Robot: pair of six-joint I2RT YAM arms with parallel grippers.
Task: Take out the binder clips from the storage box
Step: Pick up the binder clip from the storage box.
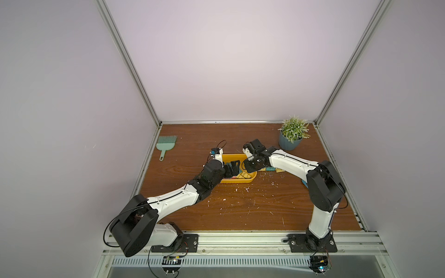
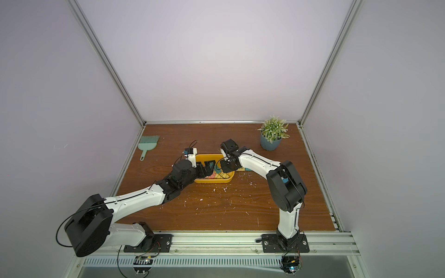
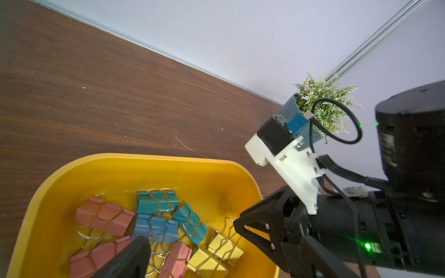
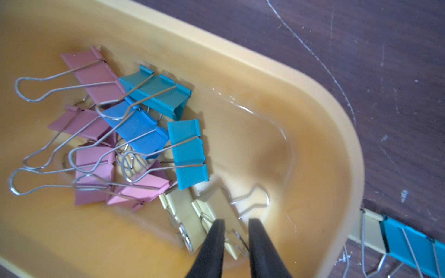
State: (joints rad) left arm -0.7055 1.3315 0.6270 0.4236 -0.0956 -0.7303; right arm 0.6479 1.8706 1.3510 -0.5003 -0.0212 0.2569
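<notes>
Lifting now could drag a neighbour along, since the wire handles in the heap of binder clips [image 4: 142, 130] interlock, and the left gripper [image 1: 232, 169], spread wide inside the same storage box [image 3: 144, 160], is near enough to bump. The right gripper [image 4: 237, 223] straddles a yellow binder clip [image 4: 216, 204] near the box's end wall, jaws narrowed; whether they pinch it I cannot tell.

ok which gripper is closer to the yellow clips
Right. The right gripper straddles one of the yellow clips in the box; the left gripper hangs open farther left, by the pink clips.
</notes>
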